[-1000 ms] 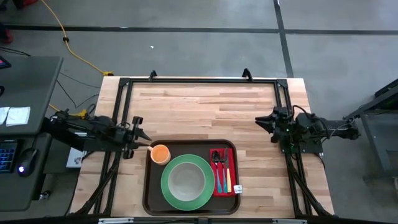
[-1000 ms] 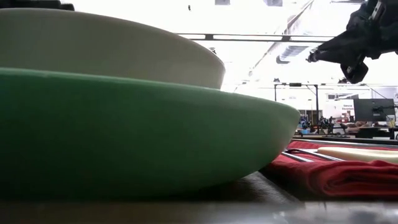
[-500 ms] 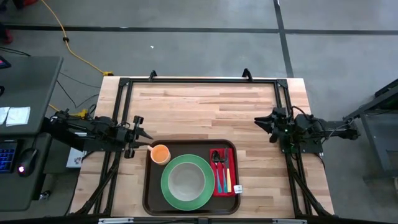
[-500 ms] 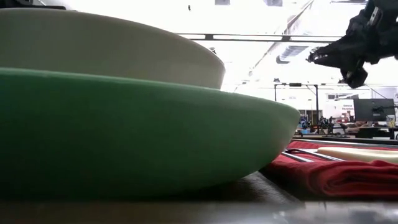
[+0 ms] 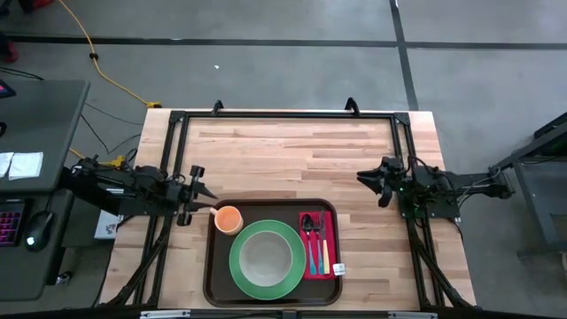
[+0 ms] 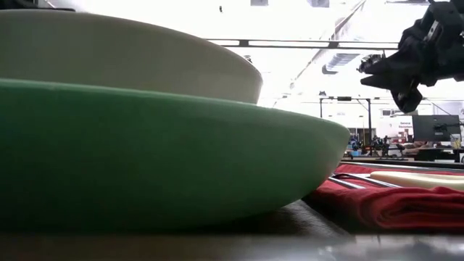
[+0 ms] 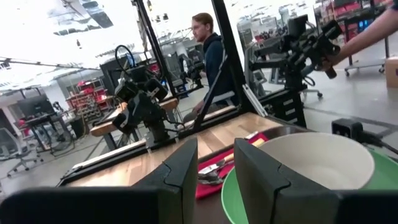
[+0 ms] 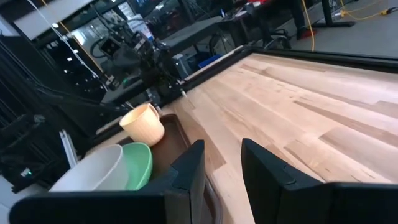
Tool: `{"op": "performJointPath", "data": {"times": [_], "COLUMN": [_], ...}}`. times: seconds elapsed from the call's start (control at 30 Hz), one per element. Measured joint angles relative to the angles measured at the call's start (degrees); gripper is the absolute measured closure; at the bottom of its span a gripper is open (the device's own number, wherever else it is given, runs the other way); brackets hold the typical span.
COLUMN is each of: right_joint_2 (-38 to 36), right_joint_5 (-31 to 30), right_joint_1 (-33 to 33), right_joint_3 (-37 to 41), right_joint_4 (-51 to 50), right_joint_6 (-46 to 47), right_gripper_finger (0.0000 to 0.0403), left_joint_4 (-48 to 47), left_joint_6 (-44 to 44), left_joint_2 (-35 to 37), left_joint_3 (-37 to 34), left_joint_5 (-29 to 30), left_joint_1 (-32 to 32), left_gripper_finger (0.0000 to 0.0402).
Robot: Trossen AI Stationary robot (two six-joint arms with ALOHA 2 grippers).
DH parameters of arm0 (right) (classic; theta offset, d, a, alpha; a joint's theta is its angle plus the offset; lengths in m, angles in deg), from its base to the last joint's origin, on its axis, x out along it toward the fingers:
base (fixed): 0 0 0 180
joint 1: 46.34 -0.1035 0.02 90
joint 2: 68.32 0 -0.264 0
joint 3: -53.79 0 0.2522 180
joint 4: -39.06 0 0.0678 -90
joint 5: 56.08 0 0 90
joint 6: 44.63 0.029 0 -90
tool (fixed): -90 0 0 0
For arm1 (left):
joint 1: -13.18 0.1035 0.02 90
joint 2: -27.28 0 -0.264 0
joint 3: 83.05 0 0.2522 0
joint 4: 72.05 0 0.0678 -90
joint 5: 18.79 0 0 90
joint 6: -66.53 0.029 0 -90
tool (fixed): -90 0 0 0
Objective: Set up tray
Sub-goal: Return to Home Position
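The dark brown tray [image 5: 213, 266] lies at the table's near edge. On it rest a green plate [image 5: 241, 276] with a white bowl [image 5: 264, 258] in it, an orange cup [image 5: 229, 219] at the tray's far left corner, and a red napkin [image 5: 330, 250] with cutlery [image 5: 315, 237] on the right. My left gripper [image 5: 205, 196] hovers open just left of the cup. My right gripper [image 5: 365, 177] hovers open above the bare table, right of the tray. In the right wrist view the cup [image 8: 144, 122], bowl [image 8: 93, 169] and plate [image 8: 138, 163] show.
A black metal frame [image 5: 283, 115] runs round the table top. Bare wood [image 5: 292, 159] lies between the tray and the far edge. A person [image 7: 210, 50] stands beyond the table in the left wrist view. A desk with a keyboard [image 5: 11, 221] stands at the left.
My right gripper has moved a little toward the table's left edge, toward the tray's side, staying above the table. The tray and the things on it have kept still.
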Motion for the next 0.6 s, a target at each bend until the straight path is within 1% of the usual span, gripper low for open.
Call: {"op": "performJointPath", "data": {"times": [0.23,0.47,0.6], "right_joint_2": [0.1,0.1,0.1], "right_joint_5": [-0.7,-0.9,-0.9], "right_joint_1": [0.0,0.0,0.0], "right_joint_3": [0.0,0.0,0.0], "right_joint_4": [0.0,0.0,-0.1], "right_joint_6": [-3.1,-5.7,-6.2], "right_gripper_finger": [0.0320,0.0320,0.0320], "left_joint_4": [-2.5,-5.1,-6.1], "left_joint_6": [0.2,-1.1,-1.1], "left_joint_2": [0.0,0.0,0.0], "left_joint_3": [0.0,0.0,0.0], "left_joint_5": [1.9,6.8,7.5], "left_joint_1": [0.0,0.0,0.0], "left_gripper_finger": [0.0266,0.0266,0.0266]}}
